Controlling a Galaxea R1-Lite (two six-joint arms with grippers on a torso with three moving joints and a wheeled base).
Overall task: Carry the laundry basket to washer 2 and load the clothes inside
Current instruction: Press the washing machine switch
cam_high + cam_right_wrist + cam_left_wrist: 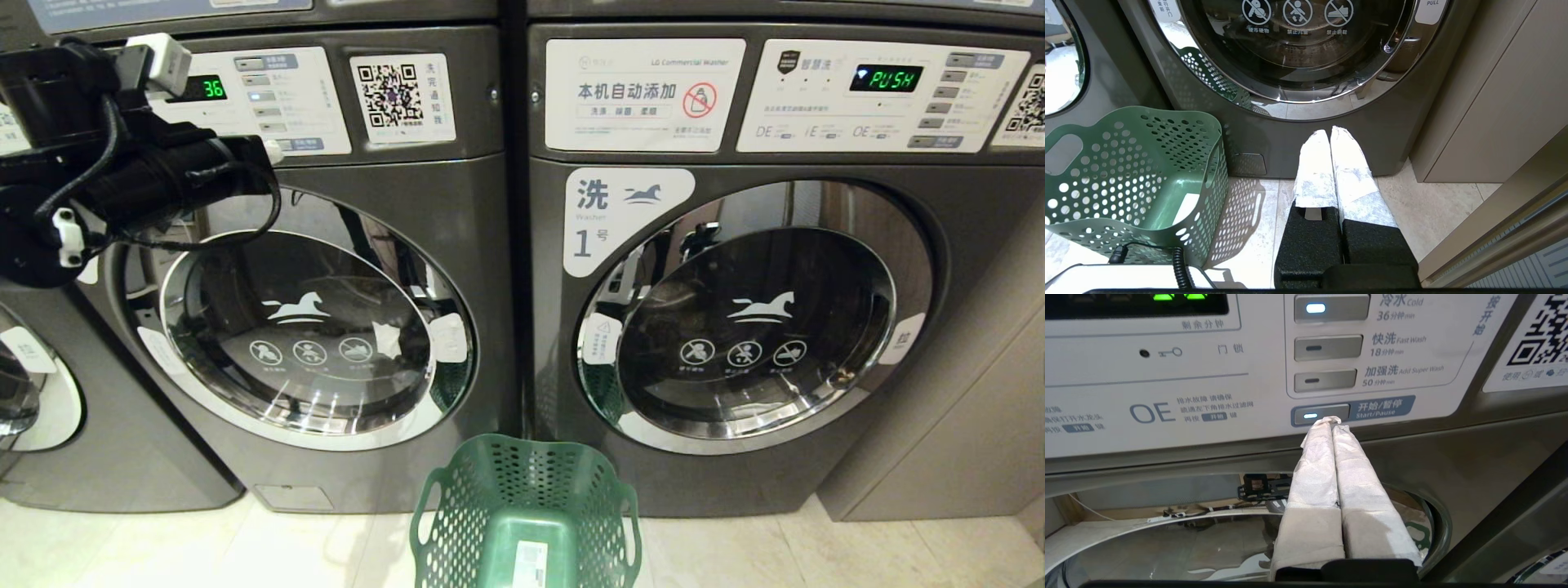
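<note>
The green perforated laundry basket (457, 514) stands on the floor between two front-loading washers, and no clothes show in it. The right washer (629, 212) is marked 1. The left washer (457, 212) has its door (310, 327) closed, and my left arm hides its number label. My left gripper (273, 151) is raised at that washer's control panel. In the left wrist view the left gripper (1331, 420) is shut and empty, its tips at the lit Start/Pause button (1314, 414). My right gripper (1329, 132) hangs low, shut and empty, beside the basket (1126, 171) in front of washer 1.
The left washer's display (214, 88) reads 36; washer 1's display (886, 78) reads PUSH. A beige cabinet (963, 408) stands right of washer 1. A third washer door (33, 392) shows at the far left. Pale floor tiles (1433, 204) lie in front.
</note>
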